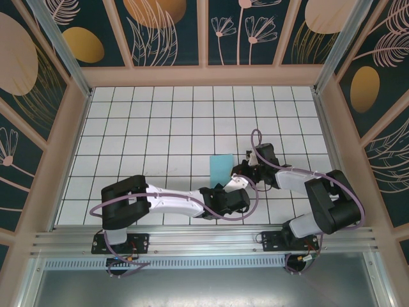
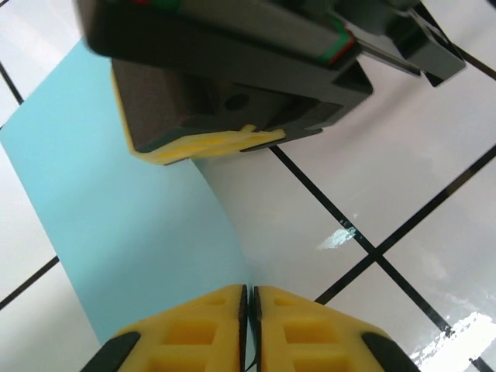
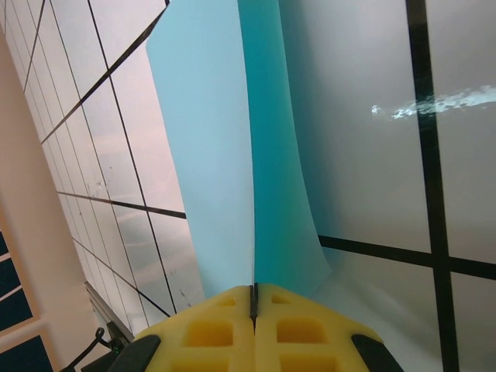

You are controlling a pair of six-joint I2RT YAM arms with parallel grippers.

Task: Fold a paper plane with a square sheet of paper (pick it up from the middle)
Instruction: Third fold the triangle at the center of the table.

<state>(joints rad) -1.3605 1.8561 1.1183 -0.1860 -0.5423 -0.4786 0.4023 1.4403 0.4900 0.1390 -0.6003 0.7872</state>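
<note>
- The thin light-blue square sheet of paper (image 1: pixel 220 166) sits near the middle of the white grid-tiled table (image 1: pixel 160 121). It is partly doubled over, with its long axis running near to far.
- The left gripper (image 1: pixel 222 187) meets the sheet's near end. The right gripper (image 1: pixel 238 171) comes in from the sheet's right side, so both are at the paper and neither has to reach.
- In the left wrist view the left gripper's (image 2: pixel 249 329) yellow fingers are nearly shut. The sheet's (image 2: pixel 116 209) curling right edge runs into their seam, so they appear about to nip that edge.
- In the right wrist view the right gripper's (image 3: pixel 253 329) fingers are pressed together on the paper (image 3: pixel 209 155), which rises from them in two layers along a crease.
- The top view hides that crease and the right pinch; the left wrist view alone shows the right gripper (image 2: pixel 209 143) resting on the sheet.
- As I read it, the coming move depends on the left fingers pulling along the long axis while the right fingers open and close again.
</note>
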